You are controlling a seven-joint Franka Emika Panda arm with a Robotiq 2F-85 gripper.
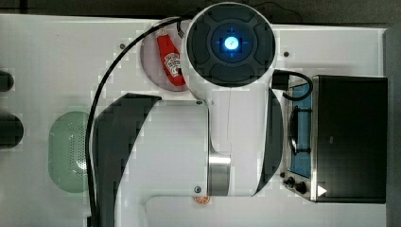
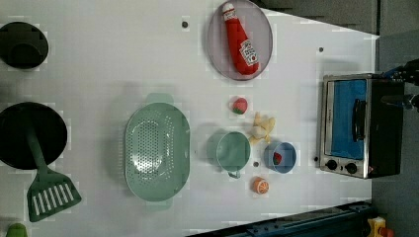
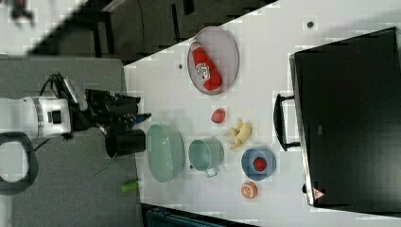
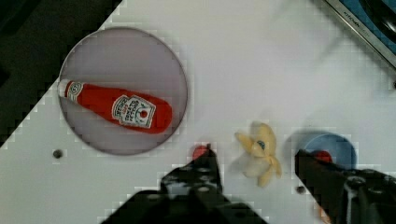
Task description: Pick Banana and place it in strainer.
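The banana (image 2: 261,129), a small pale-yellow bunch, lies on the white table between the green cup (image 2: 233,150) and a small red fruit (image 2: 239,105). The strainer (image 2: 157,150), a mint-green oval basin with tiny holes, stands to the left view's left of the cup; it is also at the top view's left (image 1: 68,151). My gripper (image 4: 254,154) is open and hangs well above the table. In the wrist view its two dark fingers (image 4: 205,172) frame the banana (image 4: 259,151) far below, touching nothing. In the right view the gripper (image 3: 144,108) is at the left, away from the banana (image 3: 240,134).
A ketchup bottle (image 2: 240,42) lies on a grey plate (image 2: 216,49). A blue bowl (image 2: 280,157) with a red piece and an orange slice (image 2: 260,185) sit near the banana. A toaster oven (image 2: 356,126) stands at the left view's right, a black pan (image 2: 29,136) and green spatula (image 2: 47,190) at the left view's left.
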